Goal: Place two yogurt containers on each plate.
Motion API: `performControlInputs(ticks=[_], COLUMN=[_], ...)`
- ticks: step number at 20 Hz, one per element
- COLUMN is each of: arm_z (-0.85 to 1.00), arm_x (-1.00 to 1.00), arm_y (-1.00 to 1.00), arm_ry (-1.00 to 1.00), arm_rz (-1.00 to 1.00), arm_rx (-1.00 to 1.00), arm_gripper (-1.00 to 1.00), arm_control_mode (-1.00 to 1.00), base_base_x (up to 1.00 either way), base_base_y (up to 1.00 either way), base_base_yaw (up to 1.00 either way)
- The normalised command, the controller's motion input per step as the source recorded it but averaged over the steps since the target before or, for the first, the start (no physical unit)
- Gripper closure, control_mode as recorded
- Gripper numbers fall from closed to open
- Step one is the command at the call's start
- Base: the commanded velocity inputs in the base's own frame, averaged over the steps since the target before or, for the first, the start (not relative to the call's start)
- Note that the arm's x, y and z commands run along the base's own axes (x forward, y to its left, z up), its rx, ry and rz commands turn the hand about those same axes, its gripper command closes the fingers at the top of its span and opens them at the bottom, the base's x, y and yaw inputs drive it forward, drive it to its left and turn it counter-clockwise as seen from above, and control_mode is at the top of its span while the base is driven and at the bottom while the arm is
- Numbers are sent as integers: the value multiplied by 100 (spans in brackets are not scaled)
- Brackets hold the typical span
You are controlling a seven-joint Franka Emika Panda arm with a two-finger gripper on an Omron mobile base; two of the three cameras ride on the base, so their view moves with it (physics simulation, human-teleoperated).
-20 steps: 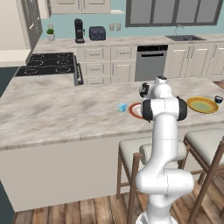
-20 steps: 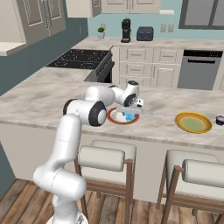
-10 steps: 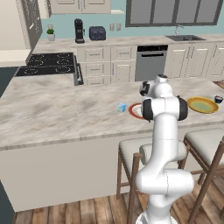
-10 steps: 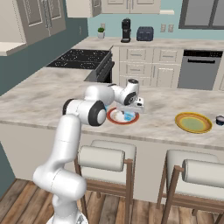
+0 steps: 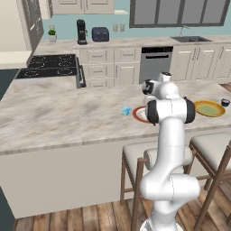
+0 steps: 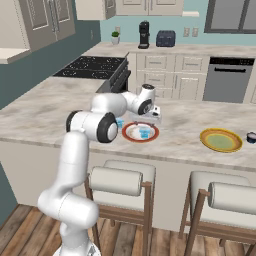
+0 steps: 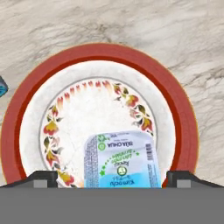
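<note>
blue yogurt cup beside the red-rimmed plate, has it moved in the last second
No. In the left base view the blue yogurt cup sits on the counter just left of the red-rimmed plate, the same spot as a second ago.

Veined marble-look counter (image 7: 175, 35), glossy painted plate (image 7: 87, 105), printed-foil-topped yogurt cup (image 7: 119, 159)

In the hand view, the pale blue yogurt container (image 7: 120, 159) was cut off at its lower end, and a second blue container (image 7: 1, 86) was clipped by the left edge. In the left base view, the red-rimmed plate (image 5: 138, 113) was largely hidden behind the arm.
</note>
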Motion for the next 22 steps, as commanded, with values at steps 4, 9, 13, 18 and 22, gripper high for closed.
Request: performControlInputs(ticks=[4, 9, 13, 18, 22], arm_z=[0, 10, 4, 3, 0], arm_x=[0, 0, 0, 0, 0], arm_y=[69, 55, 44, 54, 39], arm_ry=[0, 0, 0, 0, 0], arm_rz=[3, 19, 22, 18, 15], arm_rx=[0, 0, 0, 0, 0], arm_gripper=[-100, -100, -100, -100, -100], arm_control_mode=[-100, -100, -100, -100, -100], base_base_x=[0, 0, 0, 0, 0], base_base_y=[0, 0, 0, 0, 0], base_base_yaw=[0, 0, 0, 0, 0])
